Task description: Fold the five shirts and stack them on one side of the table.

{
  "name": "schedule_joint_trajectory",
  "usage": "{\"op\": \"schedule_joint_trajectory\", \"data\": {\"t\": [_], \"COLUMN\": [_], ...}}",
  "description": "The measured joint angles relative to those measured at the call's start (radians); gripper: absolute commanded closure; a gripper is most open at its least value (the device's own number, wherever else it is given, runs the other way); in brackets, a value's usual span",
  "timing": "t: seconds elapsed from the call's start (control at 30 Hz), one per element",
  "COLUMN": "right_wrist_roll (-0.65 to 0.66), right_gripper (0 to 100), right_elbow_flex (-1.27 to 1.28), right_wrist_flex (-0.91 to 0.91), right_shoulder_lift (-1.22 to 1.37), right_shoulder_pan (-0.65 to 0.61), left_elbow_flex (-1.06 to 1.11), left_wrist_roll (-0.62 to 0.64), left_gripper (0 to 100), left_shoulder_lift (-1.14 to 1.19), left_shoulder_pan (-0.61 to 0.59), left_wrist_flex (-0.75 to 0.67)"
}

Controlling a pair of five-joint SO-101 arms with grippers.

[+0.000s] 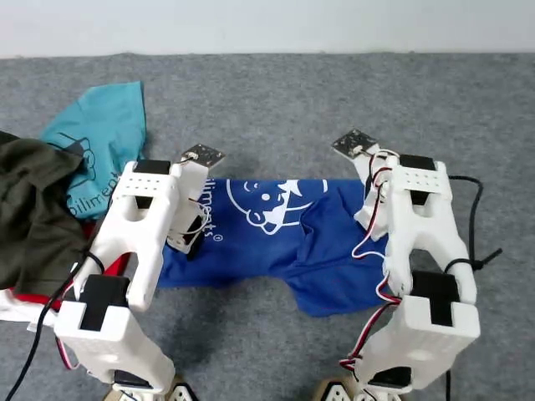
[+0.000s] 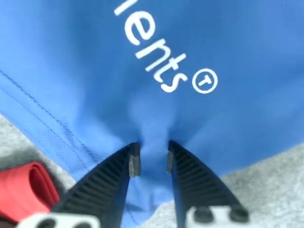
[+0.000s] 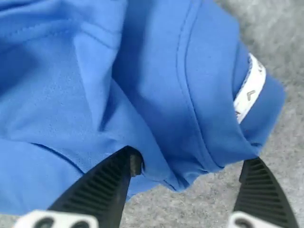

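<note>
Fabric of blue shirt [image 2: 228,42] pinched in left hand [image 2: 150,159]; right hand [image 3: 193,164] spread.

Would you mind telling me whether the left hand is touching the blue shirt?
Touching. The left wrist view shows the left hand with both fingertips pinching a raised fold of the blue shirt.
</note>
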Motion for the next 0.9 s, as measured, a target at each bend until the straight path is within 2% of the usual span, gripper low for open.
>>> {"op": "schedule_joint_trajectory", "data": {"t": [0.13,0.37,0.57,0.9], "right_wrist_roll": [0.002,0.061,0.066,0.066], "right_gripper": [68.2,85.3,85.8,86.0], "right_elbow_flex": [0.000,0.000,0.000,-0.084], "right_wrist_flex": [0.046,0.083,0.086,0.247], "right_shoulder_lift": [0.002,0.011,0.009,0.009], "right_shoulder_pan": [0.011,0.074,0.083,0.081], "left_elbow_flex": [0.000,0.000,0.000,0.000], "left_wrist_roll": [0.000,0.000,0.000,0.000], "left_gripper": [89,89,89,89], "left_shoulder_lift": [0.000,0.000,0.000,0.000], "left_shoulder_pan": [0.000,0.000,0.000,0.000], "left_wrist_flex": [0.000,0.000,0.000,0.000]}}
